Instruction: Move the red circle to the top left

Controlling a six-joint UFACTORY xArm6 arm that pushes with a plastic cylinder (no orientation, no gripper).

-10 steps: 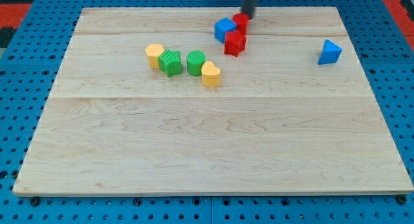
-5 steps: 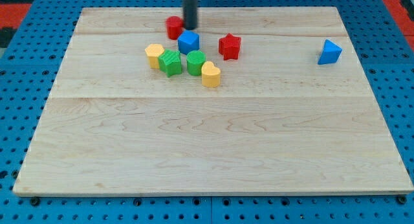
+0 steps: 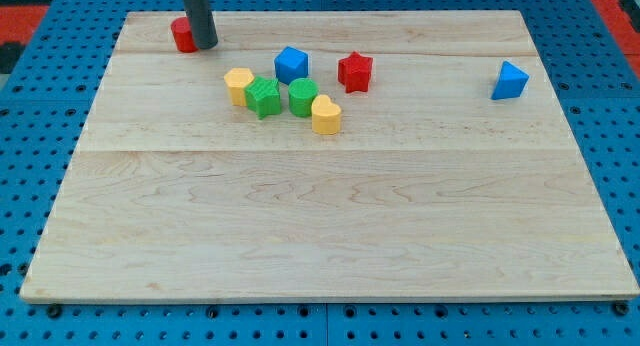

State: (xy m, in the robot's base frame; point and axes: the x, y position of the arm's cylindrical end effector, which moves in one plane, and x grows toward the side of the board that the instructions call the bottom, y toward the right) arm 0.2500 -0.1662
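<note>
The red circle (image 3: 181,34) lies near the top left of the wooden board (image 3: 330,226), partly hidden behind my rod. My tip (image 3: 205,45) rests right against the red circle's right side. A red star (image 3: 354,71) and a blue cube (image 3: 291,64) sit to the right, near the top middle.
A cluster lies left of centre: a yellow block (image 3: 238,85), a green star (image 3: 263,96), a green cylinder (image 3: 303,96) and a yellow heart (image 3: 325,115). A blue triangle (image 3: 508,80) sits alone at the right.
My tip has swept left along the board's top, pushing the red circle from the top middle to the top left. The blue cube and red star were left behind, apart from each other.
</note>
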